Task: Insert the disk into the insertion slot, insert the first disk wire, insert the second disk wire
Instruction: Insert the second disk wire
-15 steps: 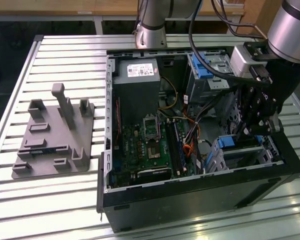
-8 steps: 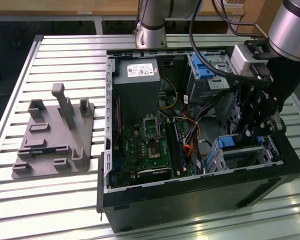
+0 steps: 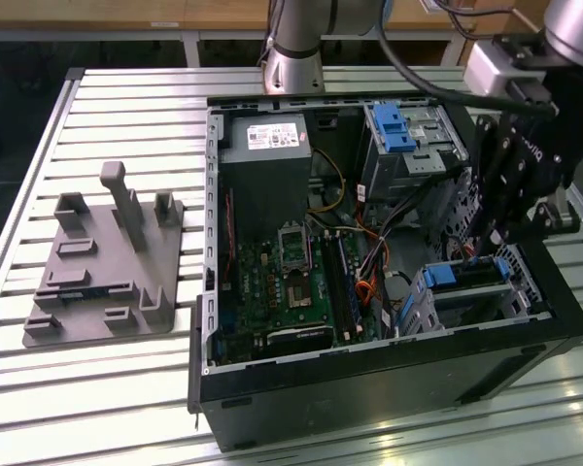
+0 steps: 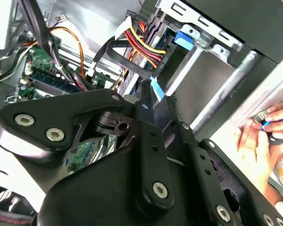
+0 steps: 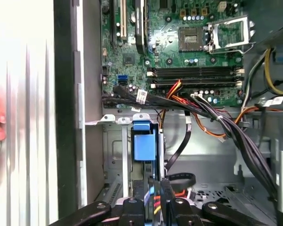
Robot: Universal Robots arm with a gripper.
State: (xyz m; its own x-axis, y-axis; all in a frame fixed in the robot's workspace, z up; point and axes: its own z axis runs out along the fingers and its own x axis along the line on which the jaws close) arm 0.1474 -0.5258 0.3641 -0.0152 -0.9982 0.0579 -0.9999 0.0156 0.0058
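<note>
The open computer case (image 3: 389, 379) lies on its side on the slatted metal bench (image 3: 126, 107), and the black tool (image 3: 493, 238) is down inside it at the corner toward the exterior view's right. Directly beneath the tool sits the insertion slot (image 3: 471, 306), a grey sheet-metal cage against the case wall. The disk (image 3: 466, 274) is already in it: only its bright blue carrier edge and a dark strip of the drive show at the mouth of the cage, so its silver face cannot be seen. What shows of it runs as a long narrow band across the cage, roughly parallel to the near case wall, with a blue tab at the end toward the motherboard (image 3: 291, 282).

In the first wrist view the blue tab of the carrier (image 5: 144, 143) stands just ahead of the tool's fingertips (image 5: 153, 197), and the drive's long axis runs straight away from the tool toward the board. The fingers are drawn narrow, close together, with a bundle of red, yellow and black wires (image 5: 156, 203) beyond them and a light blue strip at the tips; I cannot tell whether they truly grip it.

Well away from the tool, a grey fixture plate (image 3: 102, 272) sits on the bench. In the second wrist view a person's hand (image 4: 257, 136) rests beside the case.
</note>
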